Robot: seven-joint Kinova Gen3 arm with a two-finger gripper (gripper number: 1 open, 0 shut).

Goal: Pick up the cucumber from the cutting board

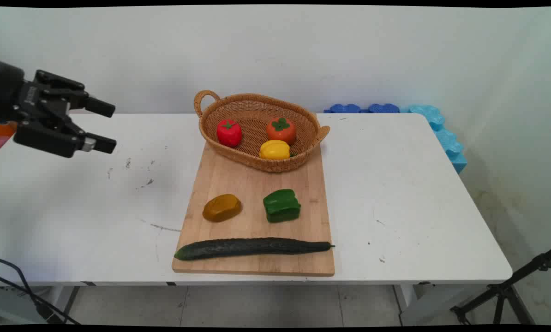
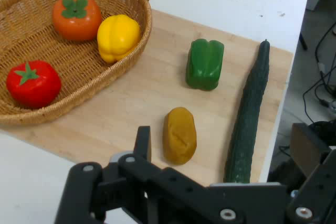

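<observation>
The cucumber (image 1: 252, 247) lay along the cutting board's (image 1: 252, 184) near edge on the desk (image 1: 395, 193). The tool (image 1: 104, 125) hung released and empty, well left of the board. A careless sweep toward the potato (image 1: 221, 207) might nudge the green pepper (image 1: 281, 205) or wicker basket (image 1: 257, 159).

tool (image 1: 110, 126) spread, hovering left, apart from board (image 1: 257, 184) | basket (image 1: 257, 110) on board's far end

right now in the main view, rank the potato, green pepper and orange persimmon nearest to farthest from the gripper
From the gripper, at the picture's left above the table:
1. Brown potato, on the cutting board's left side.
2. Orange persimmon and green pepper, both further right, too close to call: the persimmon lies in the basket, the pepper mid-board.
</observation>
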